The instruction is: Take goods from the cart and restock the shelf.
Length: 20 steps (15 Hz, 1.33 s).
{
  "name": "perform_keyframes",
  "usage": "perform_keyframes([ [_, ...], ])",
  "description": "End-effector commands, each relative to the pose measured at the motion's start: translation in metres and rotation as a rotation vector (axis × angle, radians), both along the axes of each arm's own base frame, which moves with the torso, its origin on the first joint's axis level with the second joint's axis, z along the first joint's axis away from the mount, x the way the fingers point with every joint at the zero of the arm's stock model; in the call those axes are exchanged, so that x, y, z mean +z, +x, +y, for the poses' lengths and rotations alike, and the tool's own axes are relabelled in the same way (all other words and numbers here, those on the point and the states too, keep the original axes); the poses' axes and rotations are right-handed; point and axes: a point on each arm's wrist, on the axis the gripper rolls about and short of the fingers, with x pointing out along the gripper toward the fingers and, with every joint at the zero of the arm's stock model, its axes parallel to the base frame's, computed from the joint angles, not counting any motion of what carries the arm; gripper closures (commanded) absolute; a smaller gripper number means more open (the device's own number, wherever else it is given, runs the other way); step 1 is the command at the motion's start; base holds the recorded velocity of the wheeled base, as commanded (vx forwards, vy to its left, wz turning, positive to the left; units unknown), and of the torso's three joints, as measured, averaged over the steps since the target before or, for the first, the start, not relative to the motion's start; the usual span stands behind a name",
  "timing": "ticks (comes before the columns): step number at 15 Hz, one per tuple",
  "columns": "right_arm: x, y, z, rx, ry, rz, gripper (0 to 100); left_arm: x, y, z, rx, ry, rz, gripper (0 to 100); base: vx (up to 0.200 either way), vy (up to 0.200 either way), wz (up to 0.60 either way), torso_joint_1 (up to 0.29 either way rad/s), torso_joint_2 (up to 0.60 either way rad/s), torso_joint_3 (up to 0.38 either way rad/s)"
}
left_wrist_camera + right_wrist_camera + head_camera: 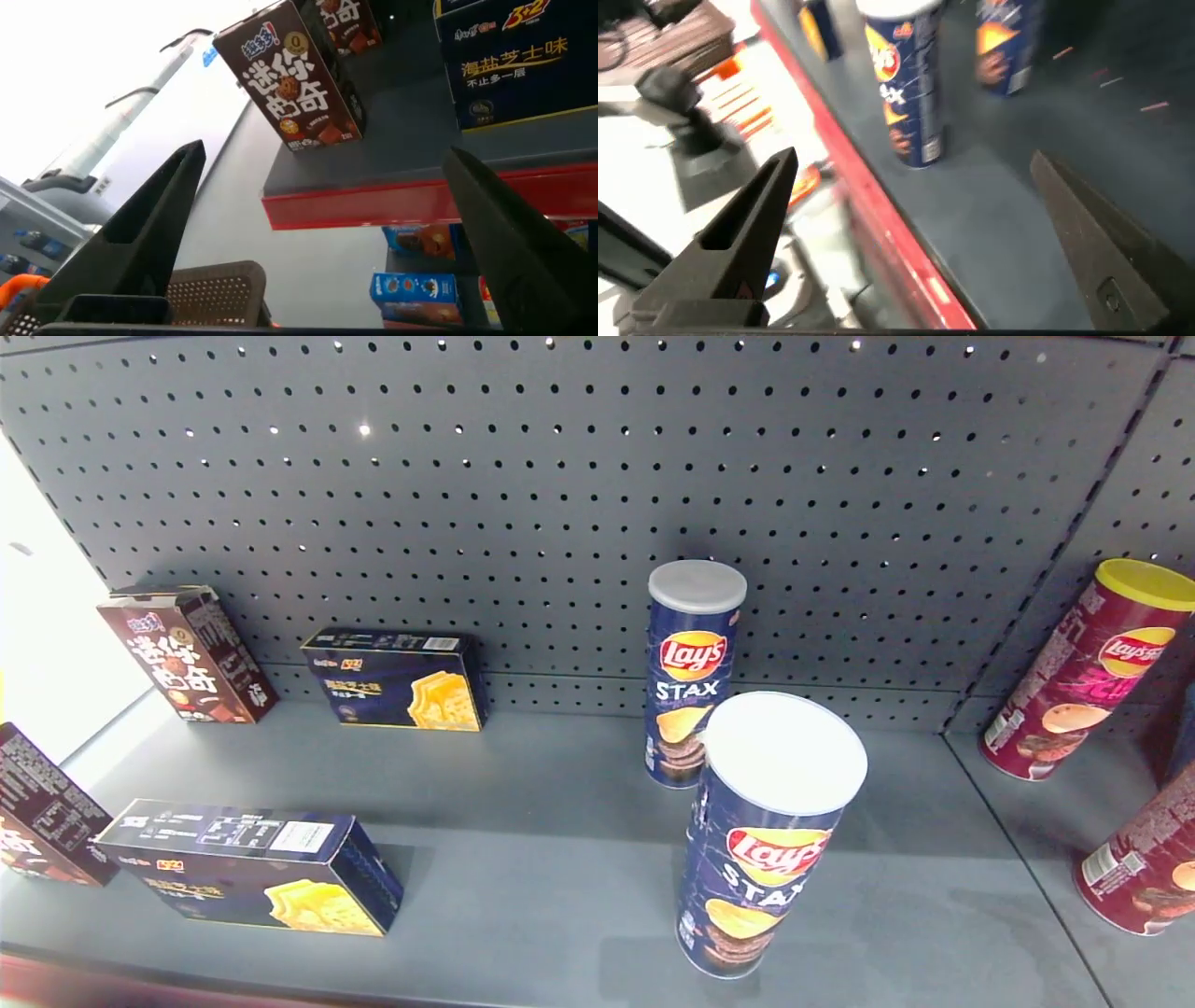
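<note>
Two blue chip cans stand upright on the grey shelf (523, 887): one near the front (761, 840), one behind it by the pegboard (689, 672). To their left lie two dark blue cracker boxes, one at the front (257, 873) and one at the back (397, 681). My left gripper (324, 147) is open and holds nothing, below and in front of the shelf's left end, facing a brown cookie box (290, 79). My right gripper (913, 157) is open and holds nothing, in front of the shelf edge, facing a blue can (906, 79).
Brown cookie boxes (187, 653) stand at the shelf's left end, and maroon chip cans (1083, 672) fill the bay to the right. A red shelf lip (374, 201) runs along the front. A brown woven basket (210, 294) sits below the left gripper, and lower shelves hold blue packs (416, 289).
</note>
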Motion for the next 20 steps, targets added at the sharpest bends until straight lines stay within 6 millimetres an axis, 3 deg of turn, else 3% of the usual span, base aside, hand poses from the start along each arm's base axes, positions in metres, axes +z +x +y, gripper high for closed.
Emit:
perform_keyframes([
  [1, -0.006, 0.032, 0.032, 0.089, -0.045, 0.117, 0, -0.001, 0.000, 0.000, 0.003, 0.000, 0.000, 0, 0.000, 0.000, 0.00, 0.000, 0.00, 0.000],
  [9, -0.010, 0.051, 0.057, 0.116, -0.071, 0.150, 0, -0.006, 0.002, -0.001, -0.004, -0.002, 0.010, 0, 0.000, 0.000, 0.00, 0.000, 0.00, 0.000],
  [14, -0.048, 0.060, 0.068, 0.078, -0.183, 0.227, 0, -0.006, 0.001, 0.000, -0.004, -0.014, 0.002, 0, 0.000, 0.000, 0.00, 0.000, 0.00, 0.000],
  [20, -0.068, 0.082, 0.083, -0.082, -0.245, 0.310, 0, -0.008, 0.002, -0.001, -0.002, -0.012, 0.009, 0, 0.000, 0.000, 0.00, 0.000, 0.00, 0.000],
])
